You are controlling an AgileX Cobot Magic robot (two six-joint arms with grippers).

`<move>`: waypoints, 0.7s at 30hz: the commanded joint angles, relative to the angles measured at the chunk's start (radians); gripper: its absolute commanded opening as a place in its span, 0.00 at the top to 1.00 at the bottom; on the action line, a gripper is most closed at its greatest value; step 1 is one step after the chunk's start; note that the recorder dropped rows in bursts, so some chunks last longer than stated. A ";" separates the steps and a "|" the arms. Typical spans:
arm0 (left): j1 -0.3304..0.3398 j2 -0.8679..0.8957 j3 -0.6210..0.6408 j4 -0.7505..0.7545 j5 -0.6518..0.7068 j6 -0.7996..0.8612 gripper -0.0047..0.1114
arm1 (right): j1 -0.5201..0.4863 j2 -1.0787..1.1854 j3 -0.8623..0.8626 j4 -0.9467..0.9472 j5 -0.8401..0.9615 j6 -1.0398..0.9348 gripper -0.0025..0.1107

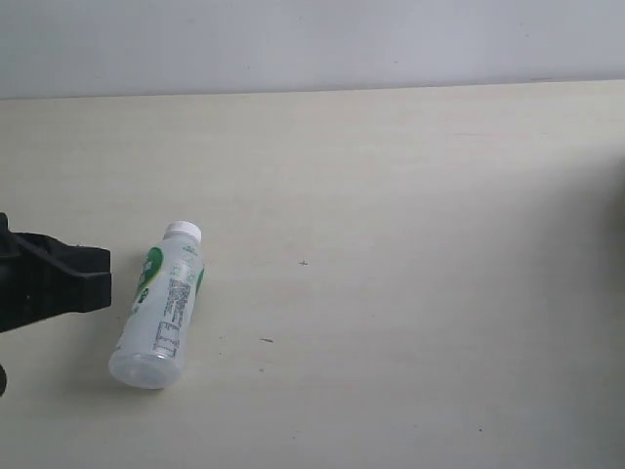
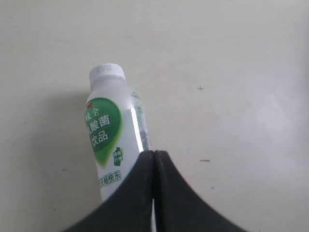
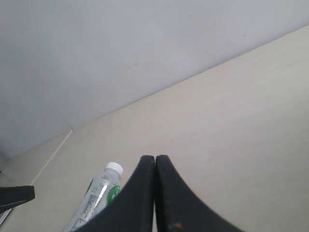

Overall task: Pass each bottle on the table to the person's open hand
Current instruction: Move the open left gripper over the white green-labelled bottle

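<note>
One bottle shows: the white-green bottle (image 1: 158,308) with a white cap lies on its side on the cream table (image 1: 410,244), cap toward the far edge. It also appears in the left wrist view (image 2: 112,130) and the right wrist view (image 3: 96,198). My left gripper (image 1: 98,278) sits just left of the bottle, shut and empty; its closed tips (image 2: 154,153) hover above the bottle's lower body. My right gripper (image 3: 155,158) is shut on nothing and lies outside the exterior view. The other bottles and the person's open hand are out of view.
A pale grey wall (image 1: 312,44) runs behind the table's far edge. A dark shadow (image 1: 610,244) falls on the table at the right edge. Small dark specks (image 1: 266,340) mark the tabletop.
</note>
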 commanded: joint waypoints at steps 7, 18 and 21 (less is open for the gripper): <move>0.002 -0.016 0.172 0.000 -0.315 -0.015 0.96 | -0.005 -0.005 0.003 -0.007 0.003 -0.006 0.97; 0.002 -0.173 0.303 0.014 -0.493 -0.042 0.96 | -0.005 -0.005 0.003 -0.007 0.003 -0.006 0.97; 0.002 -0.270 0.338 0.014 -0.504 -0.044 0.96 | -0.005 -0.005 0.003 -0.007 0.003 -0.006 0.97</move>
